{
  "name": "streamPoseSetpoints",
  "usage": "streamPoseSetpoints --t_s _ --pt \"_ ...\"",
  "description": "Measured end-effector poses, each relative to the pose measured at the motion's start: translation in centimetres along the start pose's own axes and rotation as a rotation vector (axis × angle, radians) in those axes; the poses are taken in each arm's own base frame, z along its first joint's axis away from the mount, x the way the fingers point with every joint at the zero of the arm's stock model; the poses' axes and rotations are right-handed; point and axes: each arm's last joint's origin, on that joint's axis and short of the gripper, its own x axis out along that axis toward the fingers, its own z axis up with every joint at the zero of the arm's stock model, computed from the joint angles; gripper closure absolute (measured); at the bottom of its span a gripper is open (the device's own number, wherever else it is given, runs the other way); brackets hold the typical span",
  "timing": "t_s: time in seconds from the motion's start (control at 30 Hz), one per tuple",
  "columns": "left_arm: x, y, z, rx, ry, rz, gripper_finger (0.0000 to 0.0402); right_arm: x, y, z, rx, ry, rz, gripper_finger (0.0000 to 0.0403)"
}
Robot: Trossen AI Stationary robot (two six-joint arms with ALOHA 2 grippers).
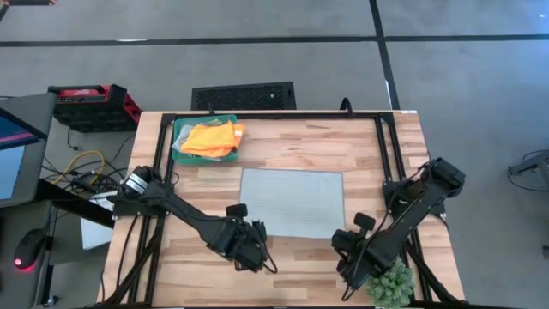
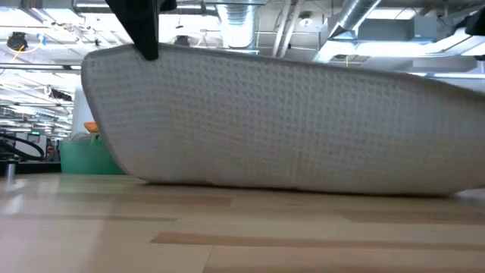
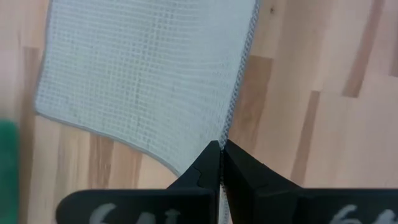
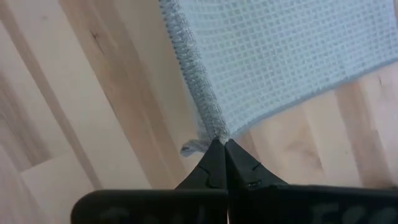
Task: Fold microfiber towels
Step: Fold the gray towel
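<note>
You had the pale grey towel (image 1: 292, 200) spread mid-table, its near edge lifted, and it looked light, limp and waffle-textured, so pinching it at the corners was the sound choice. Your left gripper (image 3: 221, 152) was closed tight on the near left corner along the stitched hem, and your right gripper (image 4: 221, 146) was likewise clamped on the near right corner. The orange towel (image 1: 213, 137) lay bunched in the green tray (image 1: 178, 129) at the far left. No label or writing could be read anywhere.
</note>
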Motion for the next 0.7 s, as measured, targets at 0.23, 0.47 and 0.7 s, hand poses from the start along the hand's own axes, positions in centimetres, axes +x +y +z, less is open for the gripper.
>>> streamPoseSetpoints --t_s 0.23,0.47,0.7 --pt "1.5 0.5 0.5 -0.036 0.039 0.059 0.0401 0.4 -1.3 0.8 0.027 0.001 -0.103 0.04" --pt "3.1 2.0 1.4 -0.068 0.018 0.226 0.0401 0.9 -3.6 2.7 0.067 0.01 -0.245 0.04" --pt "3.9 4.6 2.2 -0.141 -0.036 0.398 0.0401 3.6 -6.3 3.7 0.099 0.041 -0.39 0.04"
